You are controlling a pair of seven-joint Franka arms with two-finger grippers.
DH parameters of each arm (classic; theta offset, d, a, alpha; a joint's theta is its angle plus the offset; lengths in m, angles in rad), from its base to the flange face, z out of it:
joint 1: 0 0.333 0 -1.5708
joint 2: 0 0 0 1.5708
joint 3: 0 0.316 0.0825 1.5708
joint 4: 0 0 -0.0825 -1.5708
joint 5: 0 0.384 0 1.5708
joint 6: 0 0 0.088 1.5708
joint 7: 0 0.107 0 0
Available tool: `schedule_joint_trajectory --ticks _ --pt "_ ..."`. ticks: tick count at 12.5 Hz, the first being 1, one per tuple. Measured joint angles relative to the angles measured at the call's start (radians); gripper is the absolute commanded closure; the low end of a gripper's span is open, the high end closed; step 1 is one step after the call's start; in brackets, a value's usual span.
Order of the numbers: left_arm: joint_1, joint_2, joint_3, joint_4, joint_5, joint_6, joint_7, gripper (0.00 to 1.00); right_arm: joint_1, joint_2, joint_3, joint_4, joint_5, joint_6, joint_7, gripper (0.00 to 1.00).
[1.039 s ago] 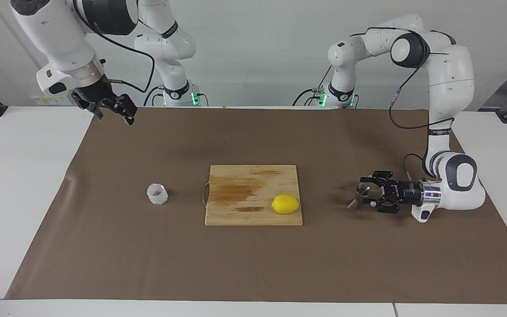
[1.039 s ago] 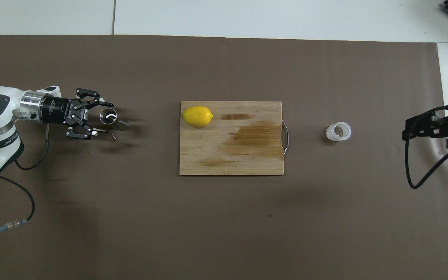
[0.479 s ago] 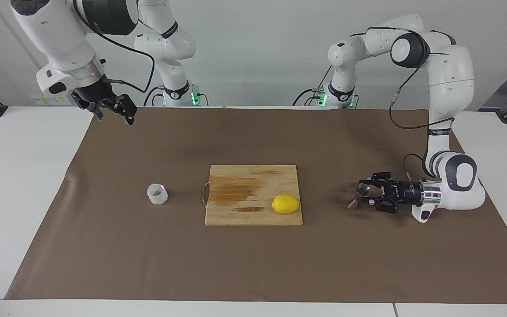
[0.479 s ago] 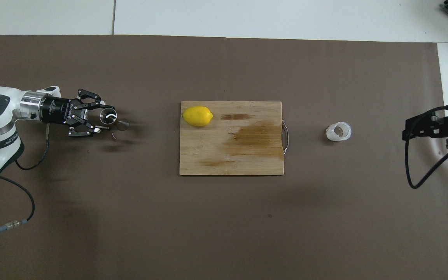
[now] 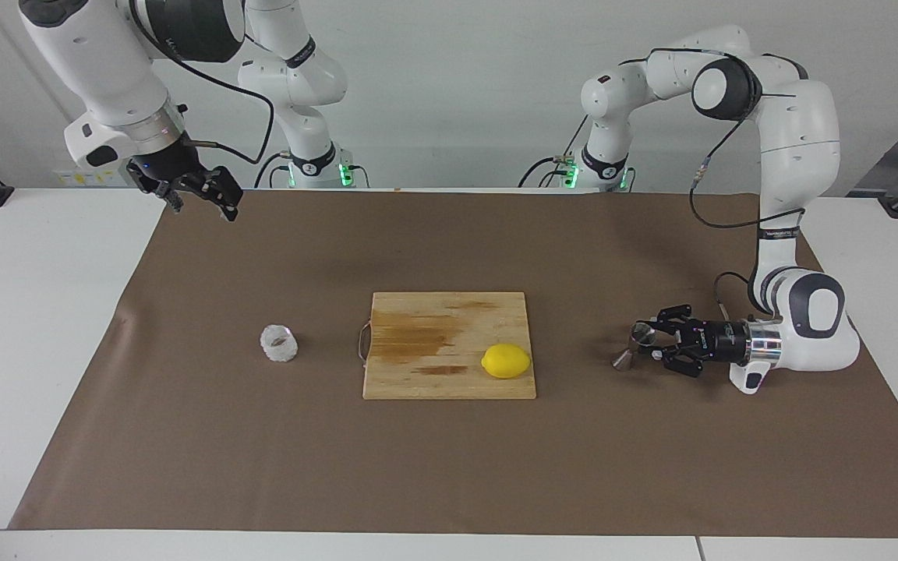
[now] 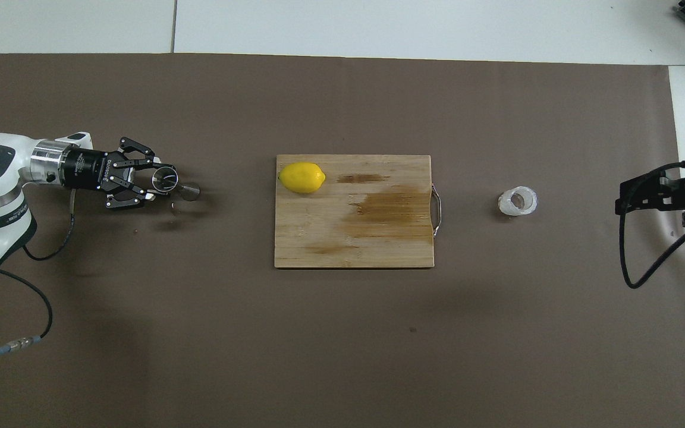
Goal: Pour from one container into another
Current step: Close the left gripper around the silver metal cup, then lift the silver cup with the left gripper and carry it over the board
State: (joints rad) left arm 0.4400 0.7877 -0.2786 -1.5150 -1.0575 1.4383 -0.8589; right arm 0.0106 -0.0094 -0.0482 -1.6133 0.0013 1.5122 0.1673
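since a second ago the left gripper point(image 5: 646, 347) has drawn its fingers in from a wide spread until they pinch the steel jigger point(image 5: 634, 345), and the jigger now leans a little, its upper cone tipped toward the gripper. nothing else on the table has shifted. the jigger sits low on the brown mat point(image 5: 449, 467) toward the left arm's end of the table, well apart from the wooden cutting board point(image 5: 433, 366), and in the overhead view its open rim point(image 6: 165, 179) shows between the fingertips. the left arm lies almost level with the mat, reaching in sideways. the knobbly glass cup point(image 5: 278, 344) stands upright on the mat just beside the board's metal handle point(image 5: 362, 343), toward the right arm's end. a yellow lemon point(image 5: 506, 361) rests on the board's corner nearest the jigger. the right gripper point(image 5: 207, 195) waits raised over the mat at the right arm's end of the table, its fingers spread and holding nothing.
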Motion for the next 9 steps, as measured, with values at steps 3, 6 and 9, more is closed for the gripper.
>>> schedule_joint_trajectory --ticks 3,6,9 --pt "0.000 0.000 -0.008 0.000 0.000 0.000 -0.002 1.00 0.000 0.000 0.000 0.000 0.000 0.000 0.000 0.00" --pt "0.000 0.000 -0.025 0.000 0.000 0.000 -0.002 1.00 0.000 0.000 0.000 0.000 0.000 0.000 0.000 0.00" --pt "-0.001 -0.009 -0.052 0.002 -0.002 0.000 -0.002 1.00 0.000 0.000 0.000 0.000 0.000 0.000 0.000 0.00"
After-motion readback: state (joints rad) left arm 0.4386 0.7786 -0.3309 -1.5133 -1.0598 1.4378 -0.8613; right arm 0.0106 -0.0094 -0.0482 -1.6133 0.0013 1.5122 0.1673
